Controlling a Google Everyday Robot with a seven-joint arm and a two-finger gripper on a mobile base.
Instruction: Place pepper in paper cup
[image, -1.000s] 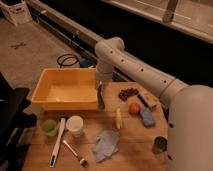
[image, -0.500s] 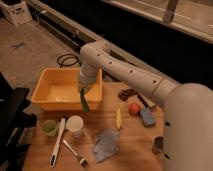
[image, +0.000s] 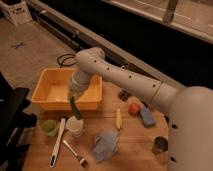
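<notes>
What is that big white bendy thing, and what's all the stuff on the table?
That white thing is a robot's arm, seen from one camera looking down past its shoulder at a wooden table. At the arm's end is the gripper, like a hand with two fingers. It is squeezed shut on a long green pepper, which hangs just above a white paper cup. Behind them sits a yellow tub. Also on the table: a green cup, a white stick-like tool, a brush, a crumpled blue cloth, a yellow corn piece, a red fruit, a blue sponge and a metal cup.
</notes>
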